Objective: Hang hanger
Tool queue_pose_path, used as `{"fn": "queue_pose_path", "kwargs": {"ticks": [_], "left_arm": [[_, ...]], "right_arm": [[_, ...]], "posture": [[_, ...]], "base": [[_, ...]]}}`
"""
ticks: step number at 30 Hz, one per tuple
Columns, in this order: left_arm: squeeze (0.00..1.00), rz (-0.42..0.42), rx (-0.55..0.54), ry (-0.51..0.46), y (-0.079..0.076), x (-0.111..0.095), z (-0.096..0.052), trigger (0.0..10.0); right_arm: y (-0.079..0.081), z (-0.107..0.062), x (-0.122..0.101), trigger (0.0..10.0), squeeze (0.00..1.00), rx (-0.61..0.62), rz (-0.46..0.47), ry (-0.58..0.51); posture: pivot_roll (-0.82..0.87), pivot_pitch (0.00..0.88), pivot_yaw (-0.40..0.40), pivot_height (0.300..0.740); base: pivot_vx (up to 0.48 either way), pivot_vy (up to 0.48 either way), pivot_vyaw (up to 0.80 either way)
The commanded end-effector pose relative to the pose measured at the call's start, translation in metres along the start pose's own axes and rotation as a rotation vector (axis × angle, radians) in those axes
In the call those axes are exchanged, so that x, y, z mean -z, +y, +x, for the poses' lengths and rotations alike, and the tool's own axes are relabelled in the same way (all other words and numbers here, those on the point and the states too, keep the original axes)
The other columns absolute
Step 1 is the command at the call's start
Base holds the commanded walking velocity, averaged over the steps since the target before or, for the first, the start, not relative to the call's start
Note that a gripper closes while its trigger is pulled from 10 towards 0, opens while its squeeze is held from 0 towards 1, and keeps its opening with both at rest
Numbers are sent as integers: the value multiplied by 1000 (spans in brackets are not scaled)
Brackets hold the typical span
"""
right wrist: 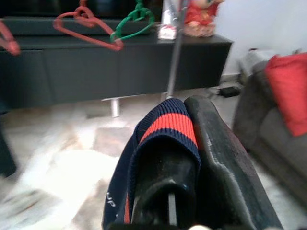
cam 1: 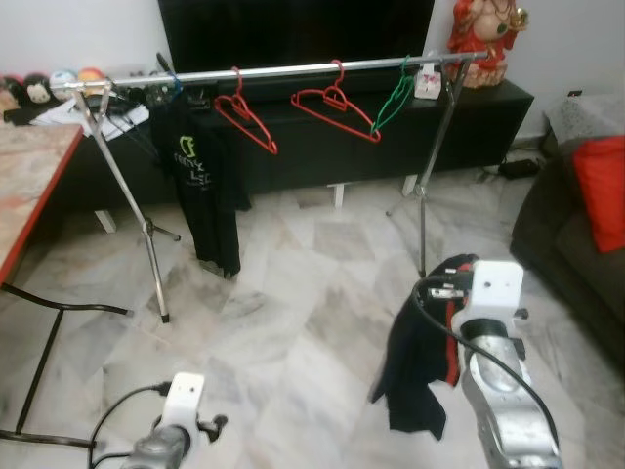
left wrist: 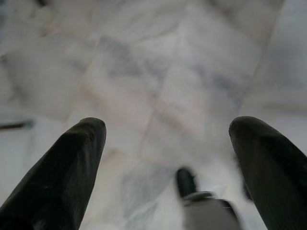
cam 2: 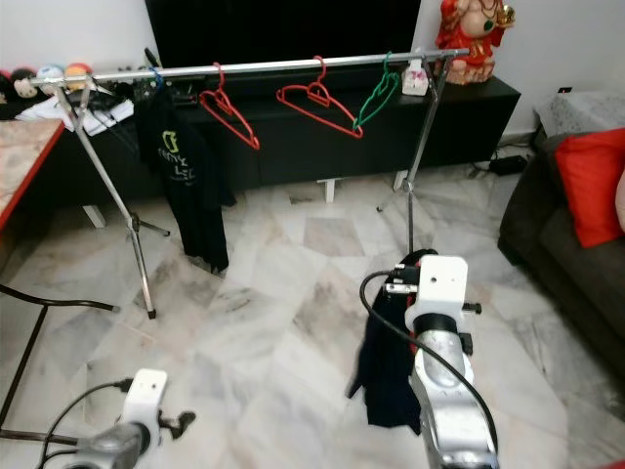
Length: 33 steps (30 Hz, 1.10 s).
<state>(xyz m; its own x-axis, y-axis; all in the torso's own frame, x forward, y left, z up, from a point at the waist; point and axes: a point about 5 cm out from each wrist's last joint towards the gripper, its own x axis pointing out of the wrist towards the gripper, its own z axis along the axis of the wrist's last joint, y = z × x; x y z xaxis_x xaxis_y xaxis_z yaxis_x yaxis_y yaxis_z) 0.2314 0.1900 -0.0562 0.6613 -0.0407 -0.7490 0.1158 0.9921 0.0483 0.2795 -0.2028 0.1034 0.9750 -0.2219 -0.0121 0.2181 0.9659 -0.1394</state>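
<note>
A silver clothes rail (cam 1: 293, 70) crosses the room ahead on two tripod stands. Two red hangers (cam 1: 246, 115) (cam 1: 335, 106) and a green hanger (cam 1: 393, 98) hang on it empty, and a black T-shirt (cam 1: 203, 186) hangs near its left end. My right gripper (right wrist: 184, 108) is shut on the ribbed red-and-navy collar of a dark garment (cam 1: 420, 362), which droops toward the floor well short of the rail. Whether a hanger sits inside the garment I cannot tell. My left gripper (left wrist: 168, 124) is open, low over the marble floor.
The rail's stand legs (cam 1: 156, 264) (cam 1: 422, 215) splay onto the floor. Behind them run a long black TV cabinet (cam 1: 469, 127) and a red statue (cam 1: 483, 34). A dark sofa with a red cushion (cam 1: 601, 186) is at the right, a red-edged table (cam 1: 29, 186) at the left.
</note>
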Motion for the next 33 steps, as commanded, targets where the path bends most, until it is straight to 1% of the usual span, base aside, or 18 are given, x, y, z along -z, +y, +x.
{"fn": "queue_pose_path", "kwargs": {"ticks": [1, 25, 33], "left_arm": [[0, 2, -21, 12, 8, 2, -1, 10000], [0, 2, -22, 14, 9, 2, -2, 10000], [0, 1, -22, 14, 9, 2, -1, 10000]], "right_arm": [[2, 3, -11, 10000, 0, -4, 13, -41], [4, 3, -7, 10000, 0, -25, -15, -23], [6, 3, -8, 10000, 0, -46, -25, -28]], "posture": [[-61, 0, -29, 740], [-63, 0, -27, 740], [-63, 0, -29, 740]], "base": [[337, 0, 0], [338, 0, 0], [335, 0, 765]]}}
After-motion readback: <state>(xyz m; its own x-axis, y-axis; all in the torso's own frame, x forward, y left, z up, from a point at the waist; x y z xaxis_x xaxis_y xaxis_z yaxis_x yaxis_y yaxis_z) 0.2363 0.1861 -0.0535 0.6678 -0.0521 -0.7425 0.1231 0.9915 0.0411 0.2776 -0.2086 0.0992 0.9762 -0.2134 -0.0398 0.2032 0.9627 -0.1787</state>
